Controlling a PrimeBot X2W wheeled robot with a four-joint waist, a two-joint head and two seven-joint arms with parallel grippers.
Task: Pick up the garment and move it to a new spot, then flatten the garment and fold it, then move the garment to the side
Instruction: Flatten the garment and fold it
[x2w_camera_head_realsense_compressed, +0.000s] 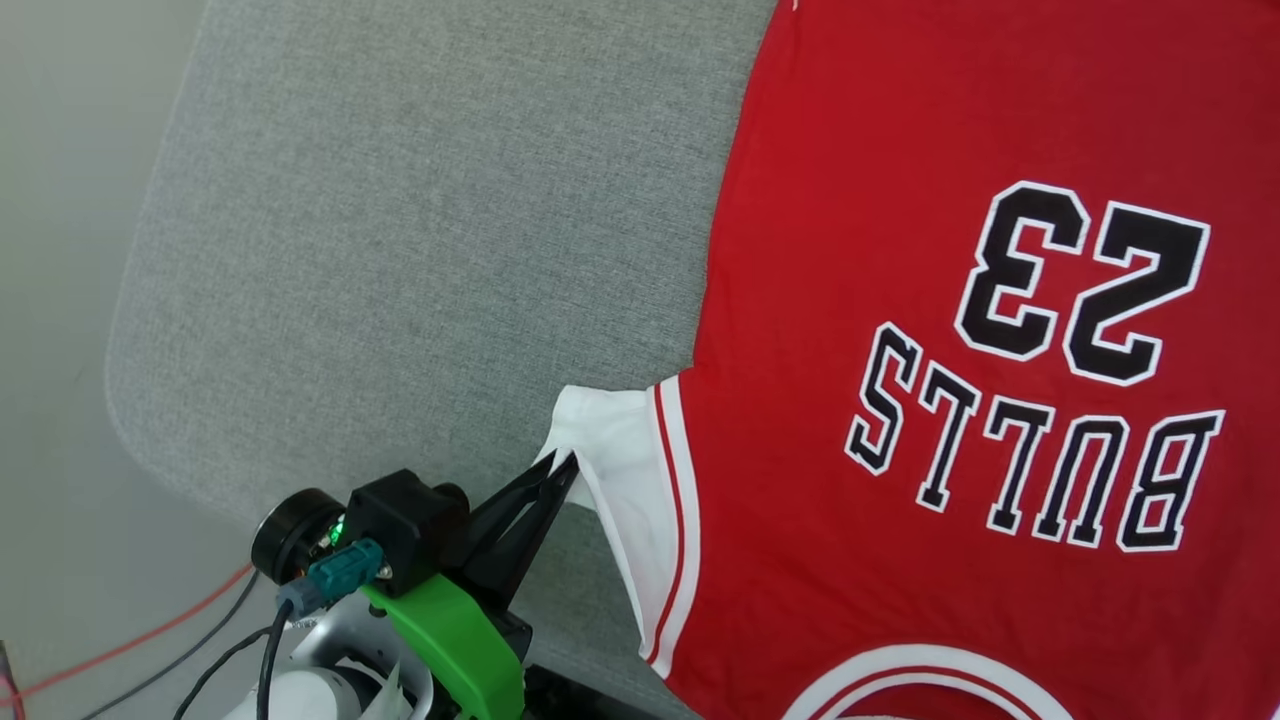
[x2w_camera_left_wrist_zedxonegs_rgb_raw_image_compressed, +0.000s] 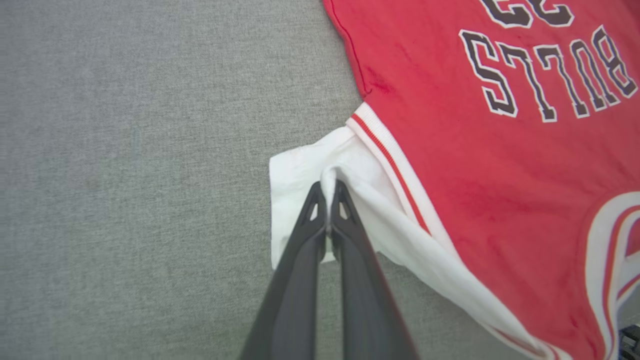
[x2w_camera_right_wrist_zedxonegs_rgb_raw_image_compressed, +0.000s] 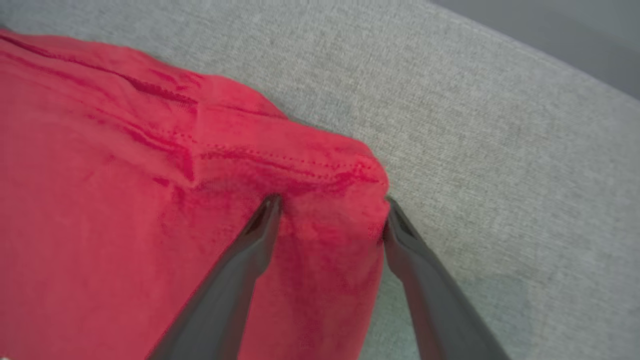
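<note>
On the grey fabric surface (x2w_camera_head_realsense_compressed: 400, 250) in front of me, the garment (x2w_camera_head_realsense_compressed: 950, 300) lies spread out chest side up. Its black-and-white lettering reads upside down in my head view, and the striped collar trim is at the near edge. It covers the right part of the surface.

My left fingers (x2w_camera_head_realsense_compressed: 545, 500) are pinched together on the white sleeve (x2w_camera_head_realsense_compressed: 620, 450) at the garment's left side. In the left wrist view a ridge of white cloth sits clamped between the tips.

My right fingers (x2w_camera_right_wrist_zedxonegs_rgb_raw_image_compressed: 260, 230) stand wide apart over a rumpled red hem corner (x2w_camera_right_wrist_zedxonegs_rgb_raw_image_compressed: 350, 170). One tip is over the red cloth and the other is just off its edge, above the grey weave. I cannot tell whether they press the cloth.

A red cable (x2w_camera_head_realsense_compressed: 150, 630) trails across the pale floor at lower left.
</note>
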